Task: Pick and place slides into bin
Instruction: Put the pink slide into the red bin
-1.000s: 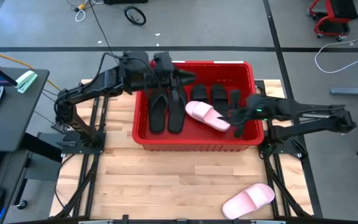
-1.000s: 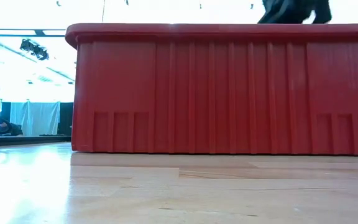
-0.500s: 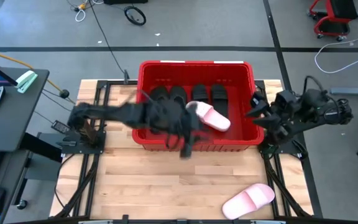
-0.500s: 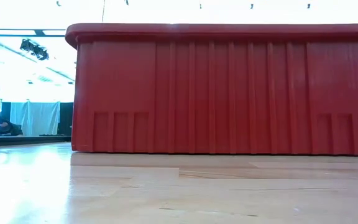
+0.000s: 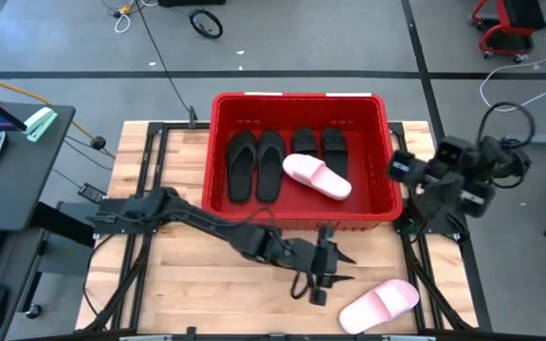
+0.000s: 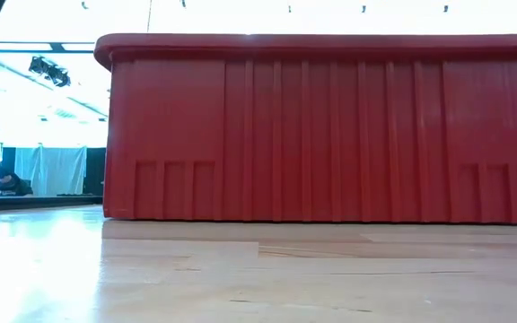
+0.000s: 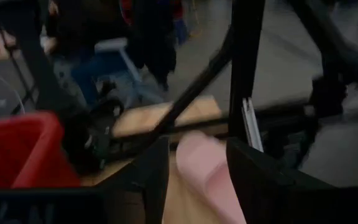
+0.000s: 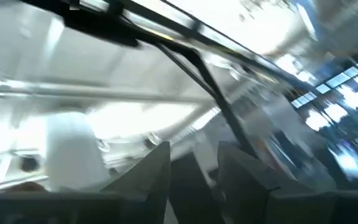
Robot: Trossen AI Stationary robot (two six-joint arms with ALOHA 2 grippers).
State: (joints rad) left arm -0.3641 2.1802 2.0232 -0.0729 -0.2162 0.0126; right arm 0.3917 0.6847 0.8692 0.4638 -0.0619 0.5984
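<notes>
High view: five slides lie in the bin; last pink slide sits on the near right table.
Left gripper: fingers parted, empty, just beside that slide.
Right gripper: fingers apart, empty, parked right of bin.
Handling: likely light, springy foam.
Grip: pinch the wide strap or a sole edge.

The pale wooden tabletop carries the red bin at its far middle and one pink slide lying near its front right corner.
</notes>
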